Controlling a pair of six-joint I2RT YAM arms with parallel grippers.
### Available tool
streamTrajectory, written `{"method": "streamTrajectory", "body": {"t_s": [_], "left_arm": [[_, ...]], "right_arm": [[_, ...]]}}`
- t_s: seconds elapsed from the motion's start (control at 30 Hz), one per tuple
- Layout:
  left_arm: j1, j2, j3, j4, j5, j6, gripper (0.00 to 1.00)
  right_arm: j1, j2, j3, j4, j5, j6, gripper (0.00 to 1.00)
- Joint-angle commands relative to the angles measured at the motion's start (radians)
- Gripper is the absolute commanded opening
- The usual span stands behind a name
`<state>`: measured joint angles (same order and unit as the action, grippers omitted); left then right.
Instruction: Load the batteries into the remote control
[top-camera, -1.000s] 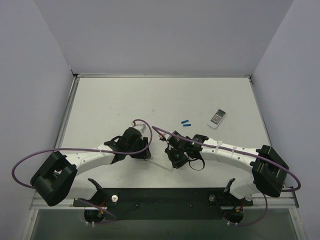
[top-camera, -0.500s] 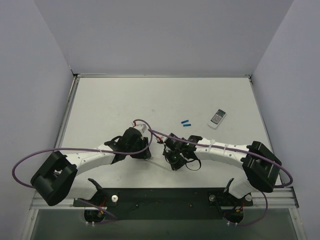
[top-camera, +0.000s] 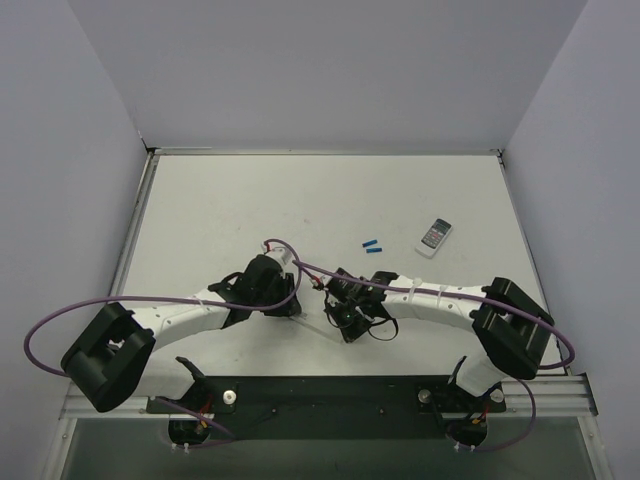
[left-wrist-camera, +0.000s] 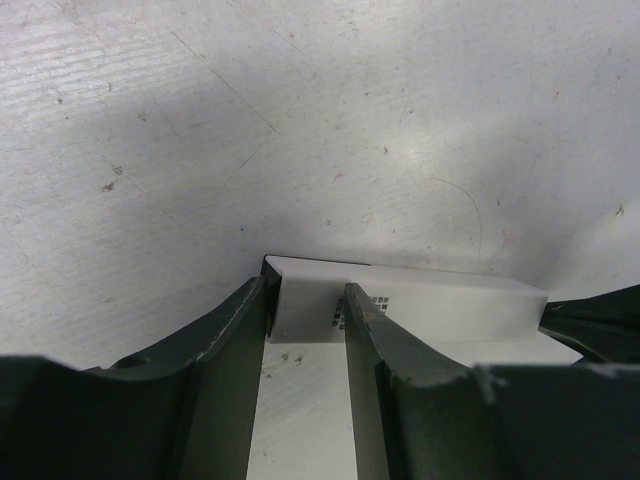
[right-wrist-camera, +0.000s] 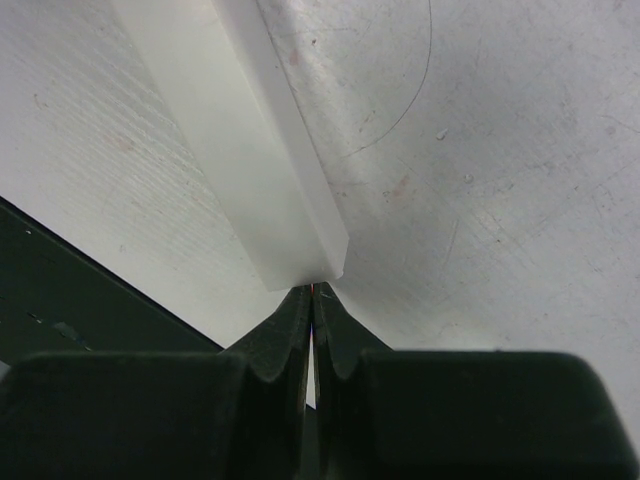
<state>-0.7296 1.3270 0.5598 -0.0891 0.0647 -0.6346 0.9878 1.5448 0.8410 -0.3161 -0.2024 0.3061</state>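
- Well, my left gripper (left-wrist-camera: 305, 296) has its fingers (left-wrist-camera: 225, 345) only a narrow gap apart. One end of the remote control (left-wrist-camera: 440, 305) sits in that gap, touching both fingers, so I read it as clasped.
- My right gripper (right-wrist-camera: 312, 295) has its fingers (right-wrist-camera: 280, 340) pressed together, with only a hairline slit between them. The tips meet the remote's other end at its lower corner. A red sliver shows in the slit, and I cannot tell what it is.
- The remote is a slim, plain white bar with square edges. In the left wrist view a small patch of dark dots shows near the clasped end. It spans the space between the two grippers at the near middle of the table (top-camera: 250, 200), and from above the grippers hide only its ends.
- A purple cable (top-camera: 300, 264) runs along each arm to its wrist, and from above the two cross just beyond the remote.
- A wider white-grey remote (top-camera: 434, 236) lies toward the far right, well apart from both grippers.
- The batteries (top-camera: 372, 246), two tiny blue cylinders, lie loose just beside each other on the table. They sit beyond the right wrist, between it and the wider remote.
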Motion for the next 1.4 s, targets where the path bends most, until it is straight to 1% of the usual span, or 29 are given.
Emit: {"method": "streamTrajectory", "body": {"t_s": [0.0, 0.1, 0.13, 0.23, 0.3, 0.33, 0.4, 0.43, 0.5, 0.53, 0.67, 0.7, 0.77, 0.8, 0.83, 0.93, 1.0, 1.07, 1.17, 1.23, 1.3, 1.37], "left_arm": [[-0.007, -0.009, -0.032, 0.051, 0.081, -0.062, 0.39], [-0.008, -0.022, -0.055, 0.075, 0.089, -0.103, 0.35], [-0.007, -0.023, -0.061, 0.106, 0.089, -0.114, 0.31], [-0.008, -0.028, -0.067, 0.094, 0.049, -0.138, 0.25], [-0.007, -0.035, -0.074, 0.091, 0.002, -0.152, 0.24], [-0.004, -0.040, -0.077, 0.054, -0.014, -0.155, 0.24], [-0.001, -0.055, -0.080, 0.043, -0.057, -0.158, 0.23], [0.002, -0.061, -0.080, 0.032, -0.057, -0.158, 0.23], [0.007, -0.086, -0.080, 0.022, -0.106, -0.160, 0.23], [0.009, -0.097, -0.081, 0.017, -0.115, -0.160, 0.24], [0.019, -0.158, -0.084, 0.015, -0.144, -0.162, 0.34], [0.021, -0.169, -0.084, 0.011, -0.152, -0.162, 0.42], [0.027, -0.207, -0.087, 0.002, -0.160, -0.165, 0.49], [0.030, -0.224, -0.092, -0.007, -0.169, -0.166, 0.56], [0.032, -0.238, -0.100, -0.011, -0.170, -0.168, 0.60], [0.041, -0.298, -0.127, -0.014, -0.174, -0.178, 0.68], [0.045, -0.325, -0.138, -0.009, -0.164, -0.183, 0.72], [0.048, -0.322, -0.149, 0.003, -0.146, -0.175, 0.74], [0.048, -0.276, -0.152, 0.049, -0.074, -0.171, 0.74], [0.047, -0.247, -0.150, 0.098, -0.065, -0.169, 0.72], [0.047, -0.200, -0.146, 0.144, -0.025, -0.168, 0.70], [0.047, -0.155, -0.140, 0.160, -0.014, -0.166, 0.67]], "right_arm": [[-0.014, 0.011, 0.021, 0.097, 0.020, 0.002, 0.00], [-0.024, 0.020, 0.035, 0.118, 0.034, 0.007, 0.00], [-0.028, 0.026, 0.036, 0.126, 0.038, 0.013, 0.00], [-0.043, 0.043, 0.050, 0.153, 0.040, 0.016, 0.00], [-0.058, 0.043, 0.055, 0.157, 0.049, 0.014, 0.00], [-0.064, 0.035, 0.053, 0.157, 0.055, 0.013, 0.00], [-0.084, 0.018, 0.049, 0.155, 0.075, 0.011, 0.00], [-0.090, -0.006, 0.043, 0.153, 0.078, 0.007, 0.00], [-0.100, -0.034, 0.029, 0.134, 0.089, -0.013, 0.00], [-0.100, -0.055, 0.026, 0.124, 0.093, -0.021, 0.00], [-0.100, -0.100, 0.000, 0.100, 0.097, -0.033, 0.01], [-0.100, -0.107, -0.016, 0.100, 0.100, -0.032, 0.02], [-0.101, -0.124, -0.028, 0.100, 0.104, -0.033, 0.02], [-0.103, -0.127, -0.037, 0.101, 0.106, -0.032, 0.02], [-0.101, -0.132, -0.043, 0.103, 0.107, -0.035, 0.02], [-0.101, -0.143, -0.060, 0.114, 0.110, -0.032, 0.02], [-0.101, -0.147, -0.066, 0.118, 0.110, -0.028, 0.02], [-0.101, -0.144, -0.071, 0.118, 0.090, -0.030, 0.02], [-0.100, -0.132, -0.079, 0.121, 0.038, -0.032, 0.02], [-0.100, -0.124, -0.085, 0.126, 0.020, -0.028, 0.02], [-0.100, -0.120, -0.095, 0.135, 0.005, -0.021, 0.02], [-0.098, -0.115, -0.103, 0.140, -0.006, -0.018, 0.02]]}}
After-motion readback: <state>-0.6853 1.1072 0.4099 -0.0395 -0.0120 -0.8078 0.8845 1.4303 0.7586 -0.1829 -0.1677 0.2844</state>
